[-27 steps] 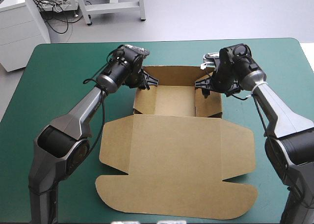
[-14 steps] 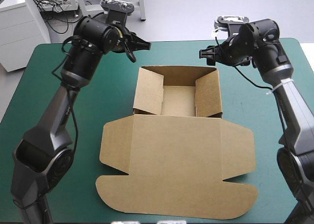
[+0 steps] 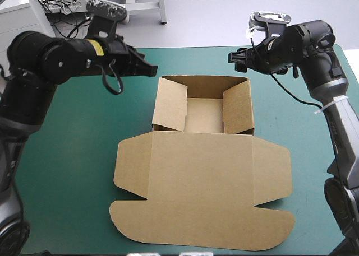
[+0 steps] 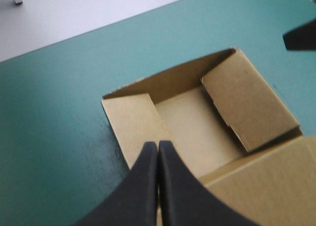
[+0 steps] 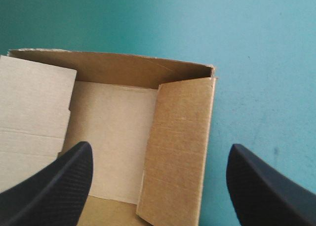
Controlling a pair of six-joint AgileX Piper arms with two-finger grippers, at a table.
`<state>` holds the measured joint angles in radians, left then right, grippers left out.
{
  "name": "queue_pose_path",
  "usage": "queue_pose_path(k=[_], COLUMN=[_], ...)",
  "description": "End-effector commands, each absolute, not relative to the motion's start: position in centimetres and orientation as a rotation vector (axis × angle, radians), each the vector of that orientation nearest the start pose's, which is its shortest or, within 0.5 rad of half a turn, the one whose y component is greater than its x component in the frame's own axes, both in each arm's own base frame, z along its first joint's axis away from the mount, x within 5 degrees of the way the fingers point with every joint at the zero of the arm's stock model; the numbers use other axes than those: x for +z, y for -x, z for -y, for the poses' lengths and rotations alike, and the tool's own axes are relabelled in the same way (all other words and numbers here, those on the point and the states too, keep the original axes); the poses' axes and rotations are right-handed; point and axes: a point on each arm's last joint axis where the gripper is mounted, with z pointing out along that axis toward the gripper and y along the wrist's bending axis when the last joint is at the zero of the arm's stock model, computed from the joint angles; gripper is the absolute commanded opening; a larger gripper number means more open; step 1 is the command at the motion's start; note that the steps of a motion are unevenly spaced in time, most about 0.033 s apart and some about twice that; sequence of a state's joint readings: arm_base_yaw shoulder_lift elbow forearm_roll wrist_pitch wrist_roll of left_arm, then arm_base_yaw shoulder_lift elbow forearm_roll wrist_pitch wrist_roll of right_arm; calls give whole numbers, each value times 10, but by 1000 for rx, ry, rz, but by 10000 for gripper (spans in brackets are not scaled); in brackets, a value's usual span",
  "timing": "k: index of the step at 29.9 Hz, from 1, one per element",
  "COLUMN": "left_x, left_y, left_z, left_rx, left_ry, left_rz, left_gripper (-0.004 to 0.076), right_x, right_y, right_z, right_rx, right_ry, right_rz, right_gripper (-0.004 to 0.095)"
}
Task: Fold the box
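Observation:
The brown box stands as an open tray at the table's far middle. Its back wall and two side flaps are raised, and its wide lid lies flat toward the near edge. My left gripper hovers shut above and left of the tray's far left corner, holding nothing. In the left wrist view the black fingers meet in one point over the left flap of the box. My right gripper hangs open above the far right corner. The right wrist view shows its gripper open over the right flap.
Teal-green cover lies bare on both sides of the box and along the far edge behind it. The right gripper's fingertip shows in the left wrist view, beyond the tray.
Both grippers rose out of the tray and drew back from its side flaps. The left arm swung up and to the left, and its fingers came together. The flaps stay standing.

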<state>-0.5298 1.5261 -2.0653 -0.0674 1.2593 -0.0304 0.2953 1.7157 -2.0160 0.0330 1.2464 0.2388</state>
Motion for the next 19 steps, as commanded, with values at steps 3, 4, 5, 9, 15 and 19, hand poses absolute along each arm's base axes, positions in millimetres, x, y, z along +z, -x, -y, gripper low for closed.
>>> queue_pose_path(k=[3,4,5,9,15,19], left_x=[513,504,497,470,436,412], left_y=[-178,-170,-160,-120,-78,-58], left_z=[113,107,101,76,48,33], left_rx=[-378,-365,-361,-341,-348,-316], left_ry=[-621,-625,-626,-617,-533,-525], left_rz=[-2177,-2199,-2208,-2227,-2196,-2181], left_gripper=[-32,-32,-32,-32,-32,-32], right_x=[435,427,419,390,353,334], right_y=[-332,-335,-339,-354,-376,-385], right_z=[-96,-96,-96,-100,-108,-111], right_rx=[200,174,152,110,104,93], right_ry=[61,62,69,128,133,135], right_rz=[-2483,-2506,-2524,-2577,-2673,-2729], right_gripper=[694,694,694,693,694,692])
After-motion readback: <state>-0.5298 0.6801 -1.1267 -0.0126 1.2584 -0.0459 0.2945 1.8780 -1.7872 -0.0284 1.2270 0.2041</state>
